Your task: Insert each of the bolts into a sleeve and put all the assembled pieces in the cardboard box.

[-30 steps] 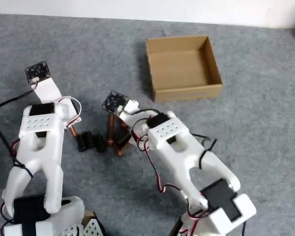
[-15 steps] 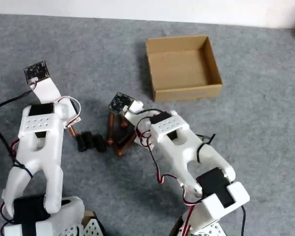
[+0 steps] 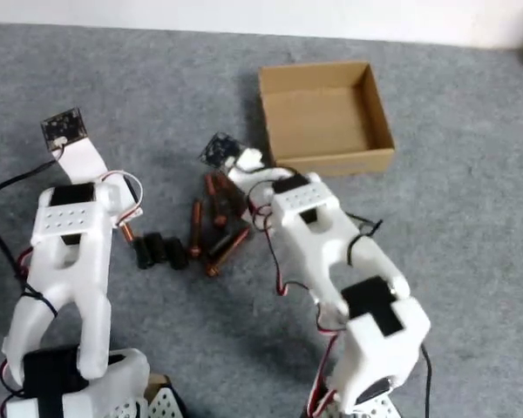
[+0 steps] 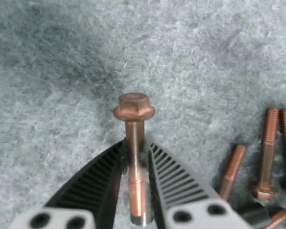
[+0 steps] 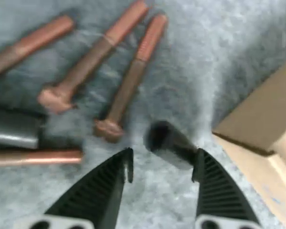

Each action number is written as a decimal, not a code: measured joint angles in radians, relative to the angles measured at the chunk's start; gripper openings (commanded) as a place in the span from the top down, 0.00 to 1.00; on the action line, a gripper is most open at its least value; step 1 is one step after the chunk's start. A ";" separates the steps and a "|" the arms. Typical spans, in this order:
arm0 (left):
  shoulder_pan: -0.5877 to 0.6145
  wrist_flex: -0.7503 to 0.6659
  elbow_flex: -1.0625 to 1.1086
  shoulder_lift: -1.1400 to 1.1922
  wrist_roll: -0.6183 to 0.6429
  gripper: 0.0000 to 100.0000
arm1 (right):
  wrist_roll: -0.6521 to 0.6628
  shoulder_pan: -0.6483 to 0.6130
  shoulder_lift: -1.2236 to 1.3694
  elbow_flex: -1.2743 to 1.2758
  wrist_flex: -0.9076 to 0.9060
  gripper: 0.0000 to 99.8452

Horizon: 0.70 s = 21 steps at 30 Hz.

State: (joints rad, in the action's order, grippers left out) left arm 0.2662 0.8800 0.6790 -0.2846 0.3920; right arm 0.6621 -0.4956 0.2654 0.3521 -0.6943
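My left gripper (image 4: 136, 148) is shut on a copper bolt (image 4: 133, 112), whose hex head sticks out past the fingertips; in the high view this bolt (image 3: 126, 232) shows beside the left arm. My right gripper (image 5: 162, 164) is open, and a black sleeve (image 5: 170, 142) lies between its fingers, close to one of them. Loose copper bolts (image 5: 133, 78) lie just beyond it. In the high view these bolts (image 3: 197, 225) lie in the middle of the mat, with black sleeves (image 3: 157, 251) to their left. The cardboard box (image 3: 325, 117) stands open at the back, and its corner (image 5: 262, 124) is next to the right gripper.
Everything rests on a grey carpet-like mat (image 3: 453, 218). More bolts (image 4: 267, 152) lie off to the side of the left gripper. Another dark sleeve (image 5: 14, 131) and a bolt (image 5: 35, 156) lie to the side of the right gripper. Open mat stretches right of the box.
The right arm has swung away from the bolt pile toward the box's near-left corner. The left arm has stayed put with its bolt.
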 measured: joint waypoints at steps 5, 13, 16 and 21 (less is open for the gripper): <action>0.000 0.000 0.000 0.000 0.000 0.99 | 0.002 -0.003 0.052 -0.006 0.002 0.82; 0.000 0.000 0.000 0.000 0.000 0.99 | 0.003 -0.003 0.083 -0.008 0.011 0.82; 0.000 0.000 0.000 0.000 0.000 0.99 | -0.029 -0.003 0.083 -0.008 0.011 0.82; 0.000 0.000 0.000 0.000 0.000 0.99 | -0.117 -0.020 0.097 -0.055 0.009 0.82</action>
State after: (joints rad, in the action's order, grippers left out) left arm 0.2662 0.8800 0.6790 -0.2846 0.3920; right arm 0.5455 -0.5155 0.3621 0.2969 -0.6851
